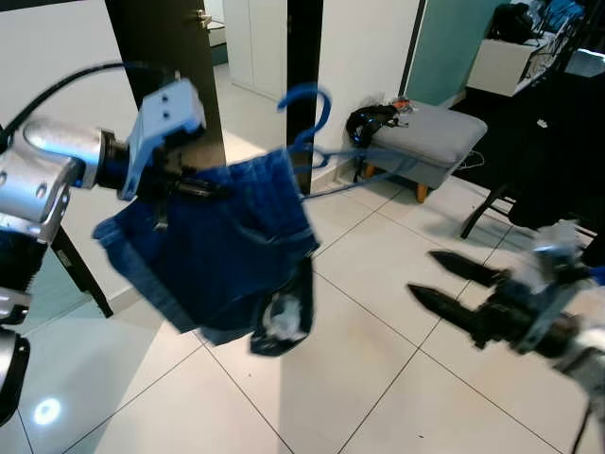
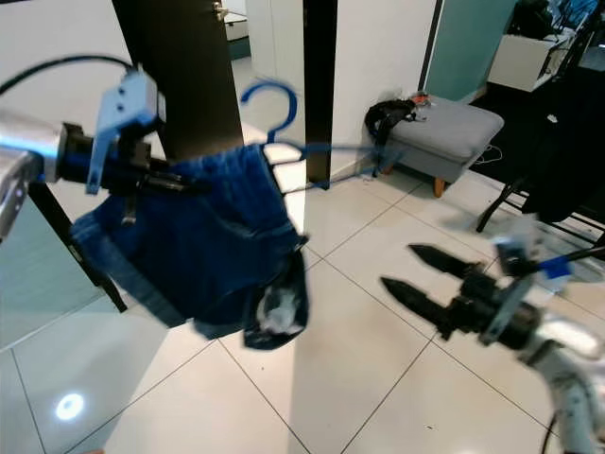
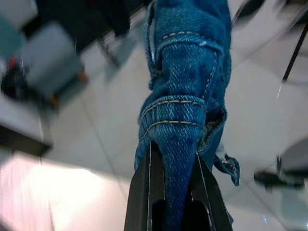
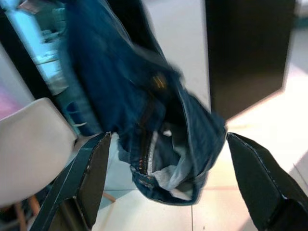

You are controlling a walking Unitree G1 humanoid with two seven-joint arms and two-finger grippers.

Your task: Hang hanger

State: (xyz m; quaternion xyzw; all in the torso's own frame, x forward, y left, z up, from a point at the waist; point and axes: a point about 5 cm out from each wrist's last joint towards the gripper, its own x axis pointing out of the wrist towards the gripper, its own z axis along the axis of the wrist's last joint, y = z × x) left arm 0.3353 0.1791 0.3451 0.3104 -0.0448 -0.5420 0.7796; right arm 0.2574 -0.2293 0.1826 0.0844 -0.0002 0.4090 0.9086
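**Putting the garment onto a hanger**

The left gripper (image 1: 194,186) was clamped on denim shorts (image 1: 213,251) draped on a blue hanger (image 1: 312,118), held aloft over the tiled floor (image 1: 378,312). The right gripper (image 1: 440,284) stood spread, empty. Next, I judged, the loose side of the waistband needed fitting onto the hanger's free end.

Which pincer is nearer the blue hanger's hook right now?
Left. The left pincer grips the denim shorts just below the hanger; the right pincer hangs open, lower and apart.

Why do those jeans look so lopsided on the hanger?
The denim garment hangs bunched off the blue hanger, one end pinched in the left end effector, a white pocket lining hanging out below.
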